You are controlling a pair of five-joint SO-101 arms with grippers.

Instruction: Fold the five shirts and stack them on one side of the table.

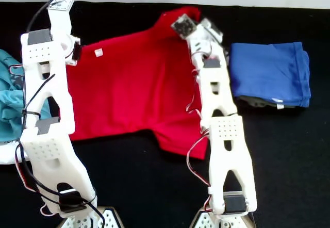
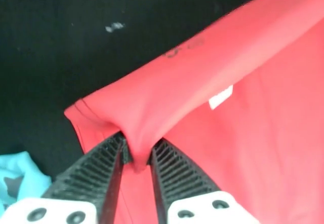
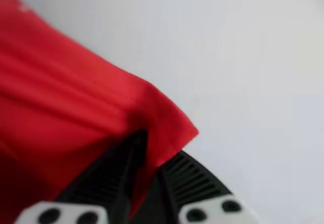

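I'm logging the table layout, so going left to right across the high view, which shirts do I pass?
crumpled teal fabric shirt → spread-out red fabric shirt → folded blue fabric shirt

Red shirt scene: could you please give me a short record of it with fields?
red shirt: spread on black table, far edge held up
left gripper: shut on red shirt's edge
right gripper: shut on red shirt's corner
blue shirt: folded, on the right gripper's side
teal shirt: crumpled, on the left gripper's side
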